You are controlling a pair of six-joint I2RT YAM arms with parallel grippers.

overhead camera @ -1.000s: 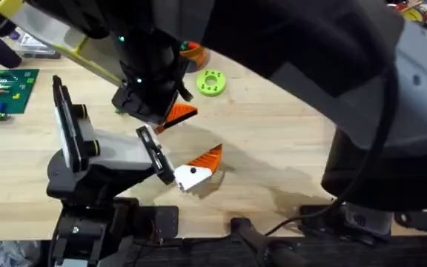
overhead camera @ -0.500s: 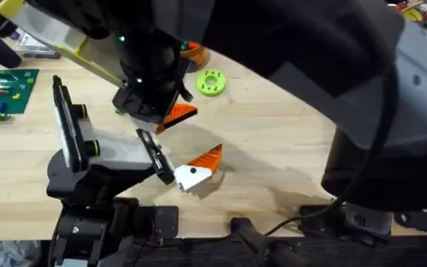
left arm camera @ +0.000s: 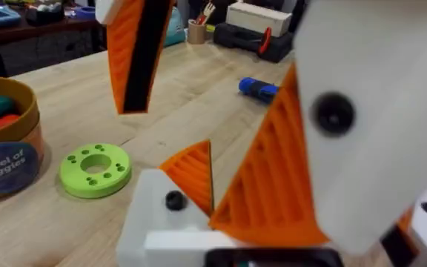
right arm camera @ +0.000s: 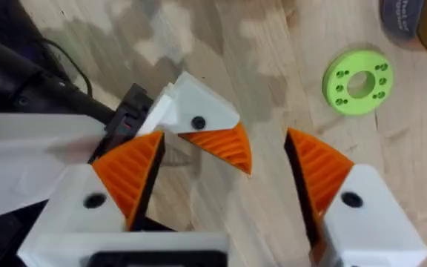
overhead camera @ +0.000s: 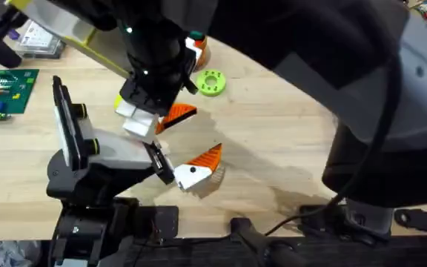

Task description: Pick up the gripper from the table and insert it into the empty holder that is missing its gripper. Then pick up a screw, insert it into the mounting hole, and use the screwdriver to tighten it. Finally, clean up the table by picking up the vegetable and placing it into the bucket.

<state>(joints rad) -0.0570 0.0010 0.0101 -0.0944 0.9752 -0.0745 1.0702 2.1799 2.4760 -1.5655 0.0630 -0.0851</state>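
Observation:
The gripper [overhead camera: 197,170] [right arm camera: 202,122] [left arm camera: 175,204], an orange ribbed fin on a white base with a black dot, is held above the wood at the front end of my left gripper [overhead camera: 166,169]. It touches the holder's black rail [right arm camera: 128,119]; whether it is seated there I cannot tell. My right gripper [overhead camera: 158,117] [right arm camera: 221,167] hangs open above it, one orange pad [right arm camera: 128,174] on each side, holding nothing. The bucket [left arm camera: 2,159] [overhead camera: 196,49] stands at the back with green and red pieces inside. Screw and screwdriver are out of view.
A lime-green ring [overhead camera: 211,81] [right arm camera: 358,81] [left arm camera: 95,167] lies near the bucket. A green circuit board [overhead camera: 6,89] sits at the far left. A blue cylinder [left arm camera: 258,87] lies farther back. The right arm looms dark across the overhead view's top and right.
My right gripper has lifted and shifted slightly toward the back, so its white finger bases now show. The orange gripper piece and the left arm have stayed put.

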